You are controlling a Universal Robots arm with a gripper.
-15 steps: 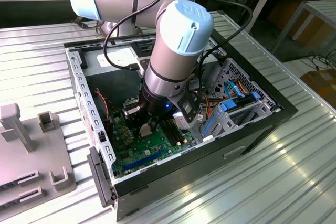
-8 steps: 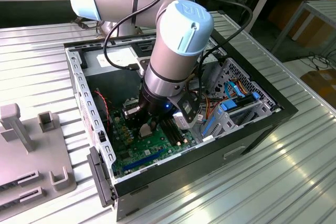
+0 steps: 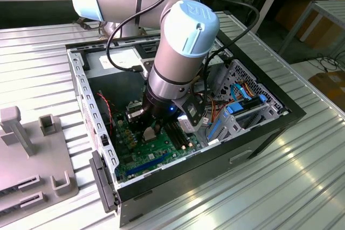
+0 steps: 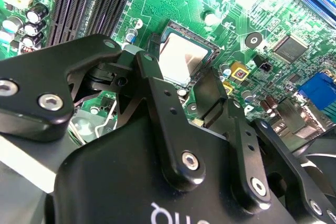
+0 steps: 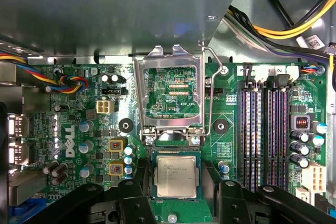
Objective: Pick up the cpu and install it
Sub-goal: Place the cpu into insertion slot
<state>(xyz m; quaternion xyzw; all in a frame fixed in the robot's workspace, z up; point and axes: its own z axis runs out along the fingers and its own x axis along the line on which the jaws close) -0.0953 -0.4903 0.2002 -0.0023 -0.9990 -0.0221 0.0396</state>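
A slatted metal table [image 3: 302, 187] carries an open black computer case [image 3: 215, 160], with a grey fixture [image 3: 32, 160] lying at the exterior view's left. A silver and pale-blue robot arm [image 3: 186, 41] reaches steeply down into the case, and its gripper [image 3: 146, 132] hangs low over the green motherboard [image 3: 145, 157].

In the first wrist view, a row of dark memory slots [image 5: 262, 135] runs along one side of the board. Beside them, the shiny socket frame [image 5: 140, 98] stands hinged up from one edge of the socket [image 5: 176, 152], with its wire lever [image 5: 208, 93] raised next to it.

The cpu [image 5: 176, 177] lies flat in that socket, silver top upward and edges square to the socket walls. It is close to square itself, so it has no long axis to speak of.

The gripper stands directly above the chip, with its black body bracketing the socket on two opposite sides. The second wrist view shows the same arrangement at a slant.

The margin on each side is too thin to read, so it cannot be told whether the gripper is clamping the cpu or has let go of it. Judging by how level the chip sits, it appears to be seated, with the frame not yet closed over it.
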